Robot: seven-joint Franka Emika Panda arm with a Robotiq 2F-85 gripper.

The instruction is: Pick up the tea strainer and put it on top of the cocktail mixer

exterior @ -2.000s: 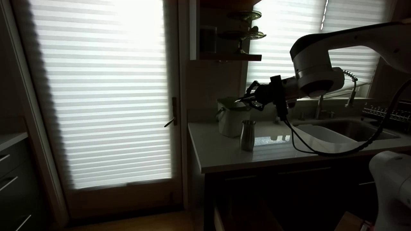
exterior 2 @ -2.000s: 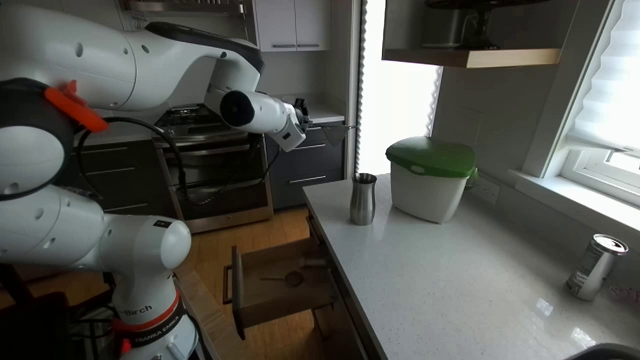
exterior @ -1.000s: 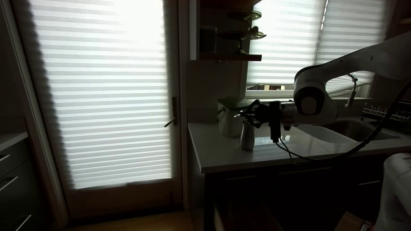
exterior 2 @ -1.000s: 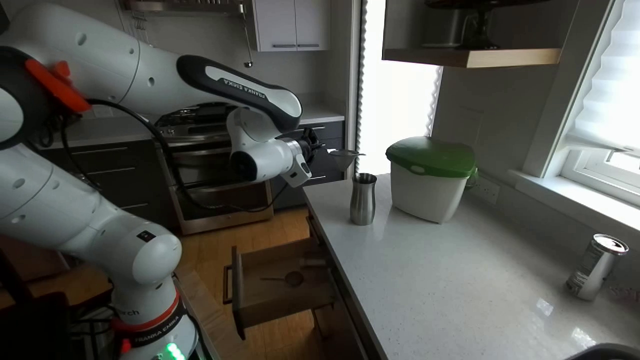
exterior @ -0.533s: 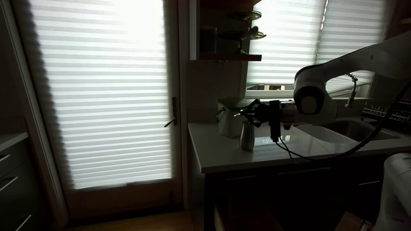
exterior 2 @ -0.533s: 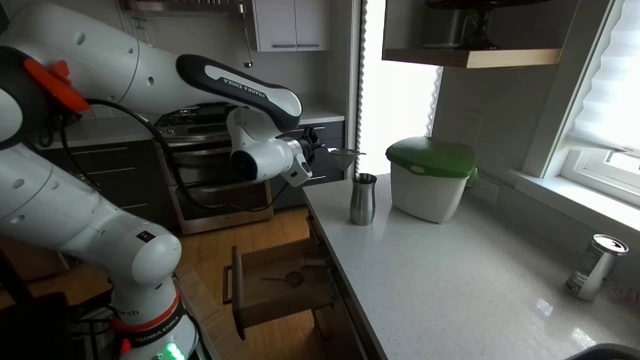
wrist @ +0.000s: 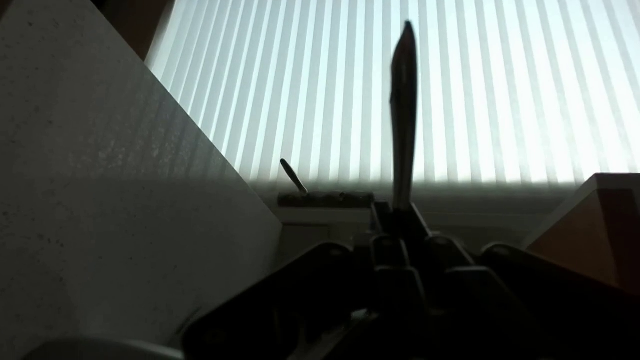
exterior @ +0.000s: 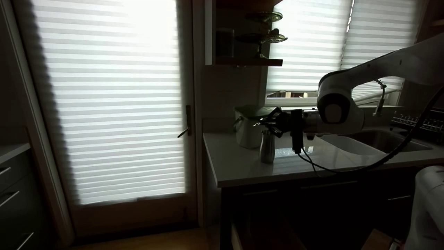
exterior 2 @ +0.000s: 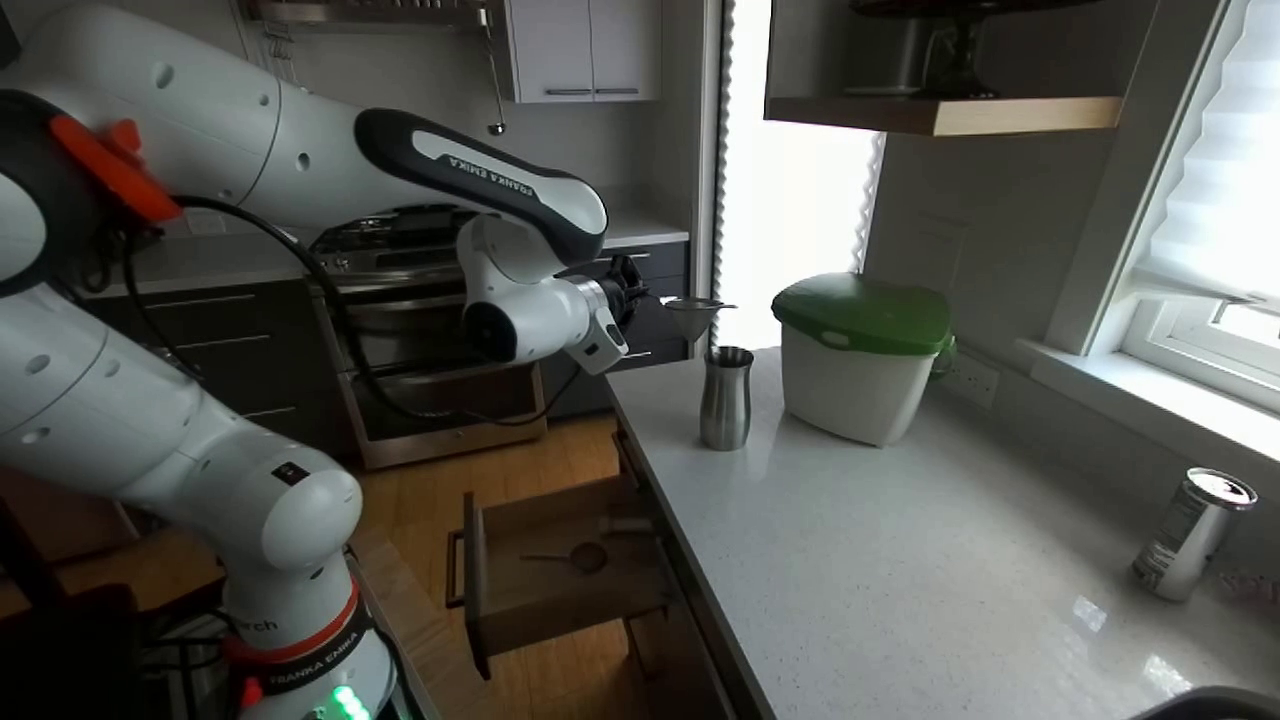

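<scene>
The pick-up looked done: your tool (wrist: 399,214) was closed on the tea strainer (exterior 2: 691,317), which hung above rim height, near but apart from the cocktail mixer (exterior 2: 726,402) upright on the table (exterior 2: 880,550). You seemed to have only the placing left.

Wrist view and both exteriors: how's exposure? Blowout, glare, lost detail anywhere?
Wrist view: gripper backlit to near-black, most surface detail lost; in an exterior view, the pleated door shade burns out white at upper right; in an exterior view, small glare patches on the countertop, tea strainer a faint grey cone.
</scene>
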